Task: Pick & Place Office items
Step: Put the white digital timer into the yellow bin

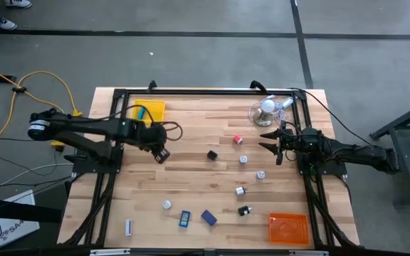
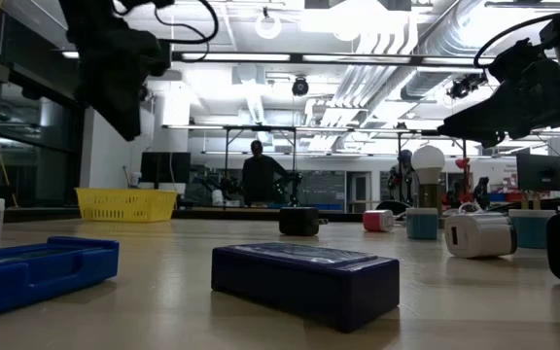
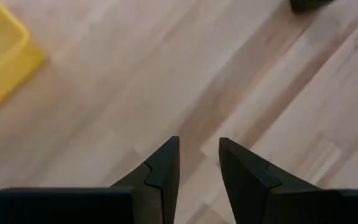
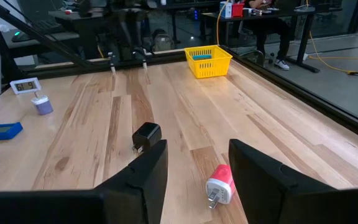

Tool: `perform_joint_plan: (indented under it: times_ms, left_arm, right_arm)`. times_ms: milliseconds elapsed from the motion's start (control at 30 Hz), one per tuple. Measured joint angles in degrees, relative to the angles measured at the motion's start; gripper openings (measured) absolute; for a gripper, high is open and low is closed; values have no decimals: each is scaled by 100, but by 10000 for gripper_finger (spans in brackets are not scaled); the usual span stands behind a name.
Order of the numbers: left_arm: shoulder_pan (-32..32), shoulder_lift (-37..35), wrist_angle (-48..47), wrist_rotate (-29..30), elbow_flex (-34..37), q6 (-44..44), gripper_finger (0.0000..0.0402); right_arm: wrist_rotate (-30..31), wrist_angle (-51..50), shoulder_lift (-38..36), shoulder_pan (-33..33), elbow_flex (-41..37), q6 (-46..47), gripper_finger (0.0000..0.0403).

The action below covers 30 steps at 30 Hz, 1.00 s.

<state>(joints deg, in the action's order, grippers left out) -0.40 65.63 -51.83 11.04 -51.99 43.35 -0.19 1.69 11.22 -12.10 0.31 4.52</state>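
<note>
Arms reach inward from both sides above the wooden table [image 1: 191,171]. Left gripper [image 3: 199,163] hovers beside the yellow tray [image 1: 146,110], fingers slightly parted, pinching nothing. Right gripper [image 4: 197,163] hangs farther from that tray, near the red-and-white piece [image 4: 219,184], fingers apart and empty. Black piece [image 1: 212,154] lies between the grippers; blue blocks [image 1: 208,217] sit well away from the tray.

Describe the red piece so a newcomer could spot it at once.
Start at the right gripper, open above the table's far right. Just left of it lies the red piece, a small plug-like item with a white end. It is the only red thing; its nearest neighbour is a small white cube.
</note>
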Motion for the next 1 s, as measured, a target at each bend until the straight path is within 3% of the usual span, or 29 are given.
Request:
perform_joint_plan:
  times_ms: [333,767,1000]
  left_arm:
    - [-1406,0,-895,156,0,2464,107]
    - [-3702,201,-1038,686,0,5957,107]
    - [-4575,370,-1025,766,0,7263,107]
  right_arm:
    - [1,0,0,0,-1,0,158]
    - [-1,0,-1,0,0,0,158]
    - [-1,0,-1,-1,0,0,158]
